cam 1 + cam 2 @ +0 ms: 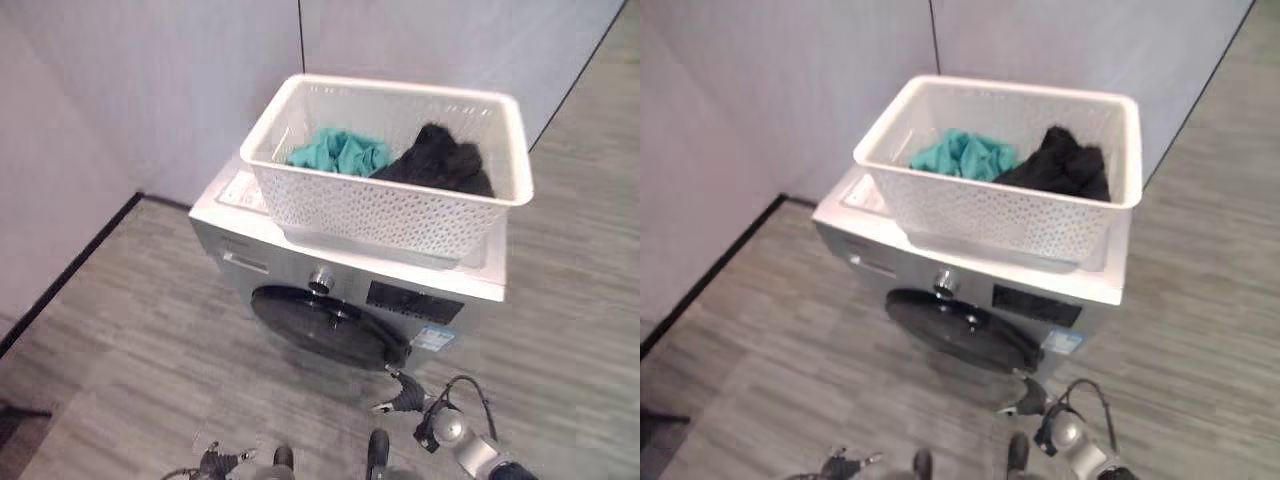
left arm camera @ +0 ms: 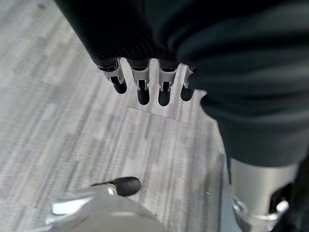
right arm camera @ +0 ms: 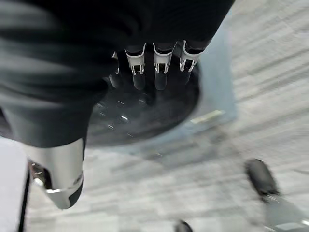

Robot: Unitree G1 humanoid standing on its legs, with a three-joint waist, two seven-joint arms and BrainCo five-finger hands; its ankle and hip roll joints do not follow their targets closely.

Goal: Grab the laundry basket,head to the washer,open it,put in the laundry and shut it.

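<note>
Laundry basket (image 1: pixel 400 215), white perforated plastic, sits on top of the silver front-loading washer (image 1: pixel 1095 285) with a teal garment (image 1: pixel 340 153) and a black garment (image 1: pixel 440 160) inside, so we judge door-opening to be the step in hand. Below the washer's round dark glass door (image 1: pixel 320 325), which is closed, our right hand (image 3: pixel 154 65) hangs with fingers straight and holding nothing, while our left hand (image 2: pixel 145 79) hangs over the grey wood-look floor (image 1: pixel 120 340), likewise relaxed and empty. Next we need the right hand to reach the door's edge and pull it outward.
</note>
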